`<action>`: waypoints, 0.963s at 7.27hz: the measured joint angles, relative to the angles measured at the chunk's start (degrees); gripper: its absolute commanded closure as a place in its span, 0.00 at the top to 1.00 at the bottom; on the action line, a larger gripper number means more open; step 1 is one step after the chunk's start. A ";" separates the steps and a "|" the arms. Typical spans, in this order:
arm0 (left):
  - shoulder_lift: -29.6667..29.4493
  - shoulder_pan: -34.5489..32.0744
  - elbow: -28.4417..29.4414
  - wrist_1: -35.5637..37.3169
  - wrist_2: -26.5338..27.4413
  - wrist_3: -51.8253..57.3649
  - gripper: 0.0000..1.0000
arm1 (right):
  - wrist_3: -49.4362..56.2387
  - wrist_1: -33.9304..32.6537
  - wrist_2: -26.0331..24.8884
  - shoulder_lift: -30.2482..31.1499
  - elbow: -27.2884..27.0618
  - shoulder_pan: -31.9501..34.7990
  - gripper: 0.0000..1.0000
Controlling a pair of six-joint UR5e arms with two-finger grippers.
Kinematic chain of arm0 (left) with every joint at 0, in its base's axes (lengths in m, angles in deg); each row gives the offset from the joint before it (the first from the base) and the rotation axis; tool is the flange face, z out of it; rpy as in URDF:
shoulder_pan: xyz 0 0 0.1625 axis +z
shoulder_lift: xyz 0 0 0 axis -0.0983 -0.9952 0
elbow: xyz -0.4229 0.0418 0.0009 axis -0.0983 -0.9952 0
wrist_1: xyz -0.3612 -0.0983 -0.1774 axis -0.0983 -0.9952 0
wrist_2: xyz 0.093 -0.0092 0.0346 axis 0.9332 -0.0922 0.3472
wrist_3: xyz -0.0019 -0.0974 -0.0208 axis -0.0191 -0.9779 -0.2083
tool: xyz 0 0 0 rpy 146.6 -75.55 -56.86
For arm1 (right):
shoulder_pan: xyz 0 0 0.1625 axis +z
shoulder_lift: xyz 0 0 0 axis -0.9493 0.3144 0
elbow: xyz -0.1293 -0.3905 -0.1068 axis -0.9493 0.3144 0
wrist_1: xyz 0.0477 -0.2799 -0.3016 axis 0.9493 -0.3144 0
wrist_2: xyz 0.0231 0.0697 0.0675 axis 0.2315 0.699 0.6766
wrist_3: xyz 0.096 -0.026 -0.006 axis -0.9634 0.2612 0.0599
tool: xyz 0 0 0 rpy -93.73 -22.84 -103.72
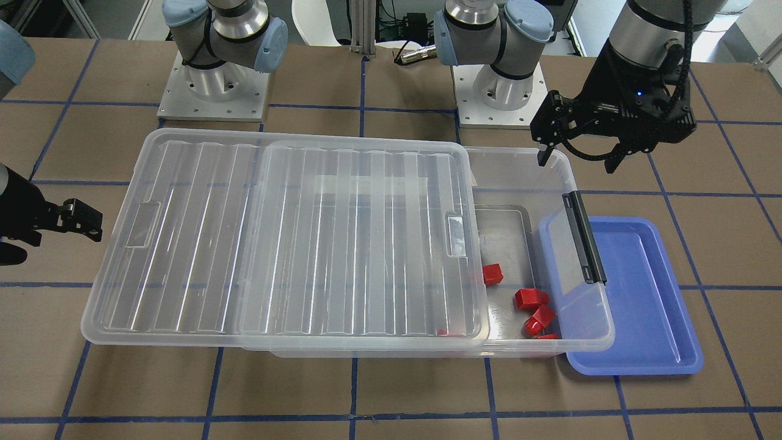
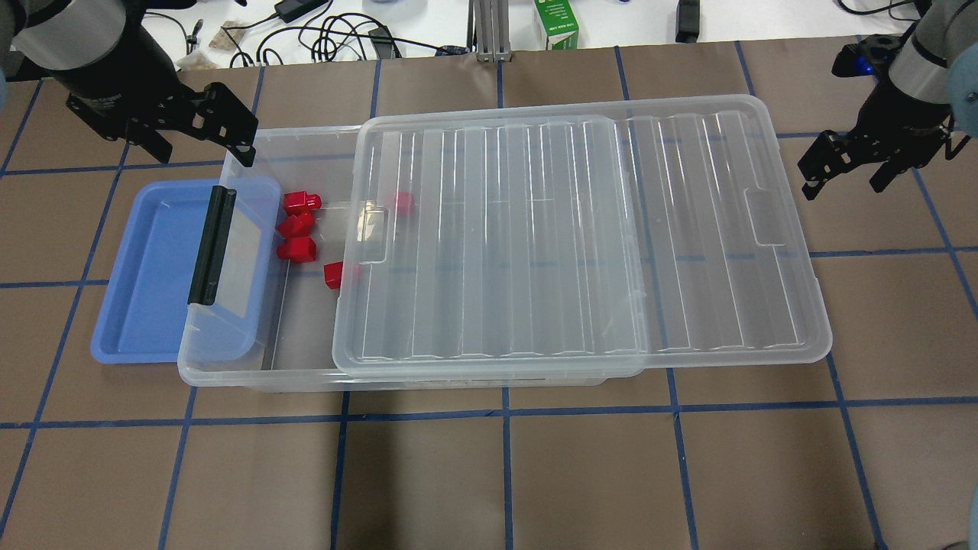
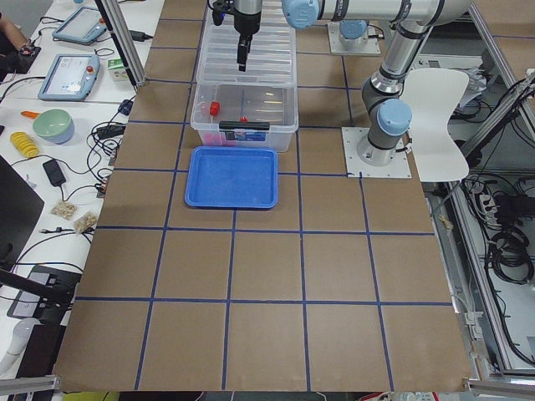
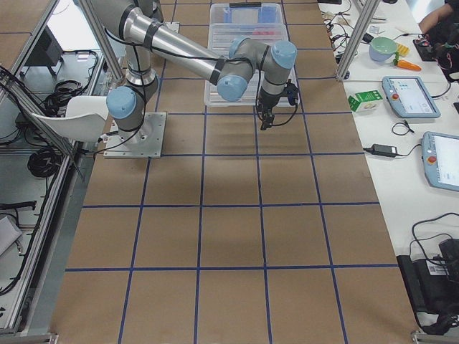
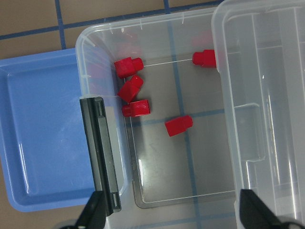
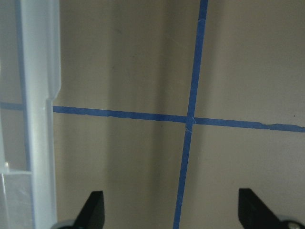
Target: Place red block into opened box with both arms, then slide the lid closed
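5 red blocks point(image 5: 178, 126), clear ribbed lid point(image 2: 581, 229), clear box point(image 2: 302, 328), black latch point(image 2: 210, 244), blue tray point(image 2: 145, 283), brown table point(image 2: 458, 481) gridded blue

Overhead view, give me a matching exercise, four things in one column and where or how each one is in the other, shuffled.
1 lid
2 blue tray
3 red blocks
4 right hand

a empty, beside the box's uncovered end
b open, holding nothing, off past the lid
c slid partway over the box
d inside the box, mostly uncovered

Pairs: 1-c, 2-a, 3-d, 4-b
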 measured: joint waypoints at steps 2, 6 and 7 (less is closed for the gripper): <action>-0.19 -0.50 0.20 -0.34 -0.05 -1.59 1.00 | -0.38 0.41 0.58 0.24 -0.74 0.14 1.00; 0.07 -0.68 -0.23 -0.43 0.06 -1.82 1.00 | -4.89 0.56 3.41 0.32 -1.15 1.54 1.00; 0.05 -0.67 -0.02 -0.49 0.15 -1.84 1.00 | -6.96 0.51 3.80 0.31 -1.13 2.80 1.00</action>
